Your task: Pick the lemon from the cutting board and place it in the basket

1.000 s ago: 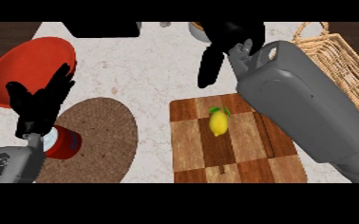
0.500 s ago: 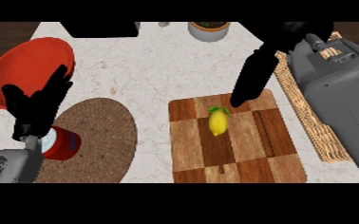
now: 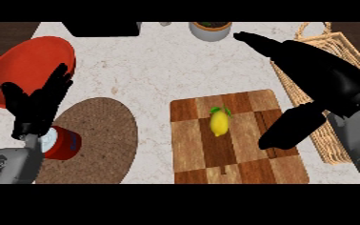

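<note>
A yellow lemon [image 3: 220, 122] with a green leaf lies on the wooden cutting board [image 3: 197, 162] at the counter's lower middle. My right hand [image 3: 316, 78] hovers open above the board's right side, fingers stretched toward the back and the thumb [image 3: 290, 127] hanging down right of the lemon, apart from it. The wicker basket [image 3: 320, 35] stands along the right edge, mostly hidden behind that hand. My left hand [image 3: 36, 105] rests open at the left edge, fingers up.
A red plate [image 3: 32, 62] lies at the far left. A brown round mat [image 3: 105, 133] lies left of the board, with a red can [image 3: 62, 142] on its left edge by my left hand. A grey pot [image 3: 210, 30] and a dark block [image 3: 102, 27] stand at the back.
My right hand has swung to the right and come closer, from behind the board to over its right side, thumb now beside the lemon. The lemon and my left hand have not moved.
</note>
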Controlling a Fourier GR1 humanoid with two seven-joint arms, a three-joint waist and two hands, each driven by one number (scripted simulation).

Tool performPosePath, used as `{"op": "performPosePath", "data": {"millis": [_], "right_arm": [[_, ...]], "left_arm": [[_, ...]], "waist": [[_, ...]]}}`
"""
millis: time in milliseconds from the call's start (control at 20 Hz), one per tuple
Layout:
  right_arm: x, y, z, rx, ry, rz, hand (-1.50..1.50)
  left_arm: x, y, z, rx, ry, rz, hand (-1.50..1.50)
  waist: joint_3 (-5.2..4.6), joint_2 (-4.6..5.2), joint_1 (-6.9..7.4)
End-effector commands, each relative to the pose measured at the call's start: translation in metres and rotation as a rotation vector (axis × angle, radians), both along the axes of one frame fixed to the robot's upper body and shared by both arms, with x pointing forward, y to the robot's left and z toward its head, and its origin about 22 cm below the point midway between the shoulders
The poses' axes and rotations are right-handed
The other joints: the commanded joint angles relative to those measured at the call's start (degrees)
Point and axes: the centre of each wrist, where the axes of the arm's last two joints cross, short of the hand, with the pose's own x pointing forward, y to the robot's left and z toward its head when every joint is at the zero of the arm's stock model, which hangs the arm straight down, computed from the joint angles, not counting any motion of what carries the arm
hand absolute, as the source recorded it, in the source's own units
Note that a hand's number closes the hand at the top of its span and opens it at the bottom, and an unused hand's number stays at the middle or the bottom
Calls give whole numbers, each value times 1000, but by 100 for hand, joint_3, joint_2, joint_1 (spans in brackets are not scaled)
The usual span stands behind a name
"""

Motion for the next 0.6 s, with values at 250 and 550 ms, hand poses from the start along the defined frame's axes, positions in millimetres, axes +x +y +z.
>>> {"op": "performPosePath", "data": {"millis": [250, 550], "right_arm": [[-26, -12, -94, 14, -46, -58, -150], [4, -5, -145, 98, -84, -86, -150]], "left_arm": [[-3, 4, -6, -14, -8, 2, 0], [7, -12, 10, 10, 8, -19, 0]], "waist": [[4, 29, 69], [2, 30, 104]]}}
